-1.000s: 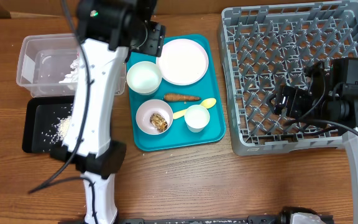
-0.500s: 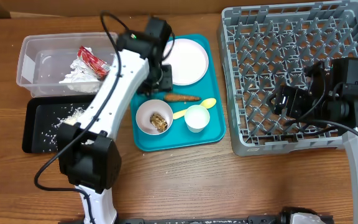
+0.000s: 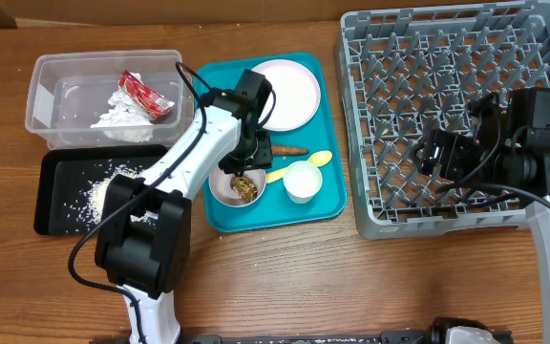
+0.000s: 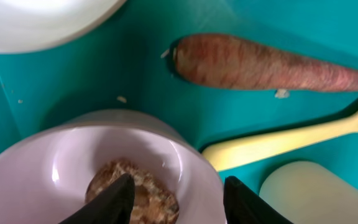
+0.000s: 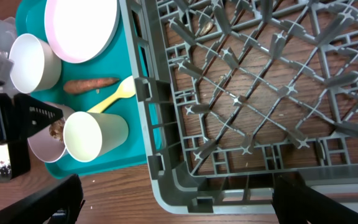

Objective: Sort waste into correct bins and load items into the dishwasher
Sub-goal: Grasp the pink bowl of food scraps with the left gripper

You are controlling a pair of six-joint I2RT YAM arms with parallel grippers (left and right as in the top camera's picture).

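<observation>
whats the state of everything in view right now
left claw, open, straddling food bowl's rim
right claw, open, above dish rack
dish rack, no dishes in it
food bowl, upright, brown food piece inside
other bowl, upright, empty
cup, upright, empty
plate, flat, bare
carrot, lying on teal tray
spoon, lying beside carrot
clear tub, holds red wrapper and crumpled paper
black tray, rice grains scattered inside

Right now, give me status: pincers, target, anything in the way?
Left pincer open, astride rim of round white bowl holding brown lumpy food piece. Right pincer open, empty, over large grey plastic dish rack. Small orange carrot, pale yellow plastic spoon beside bowl.
</observation>
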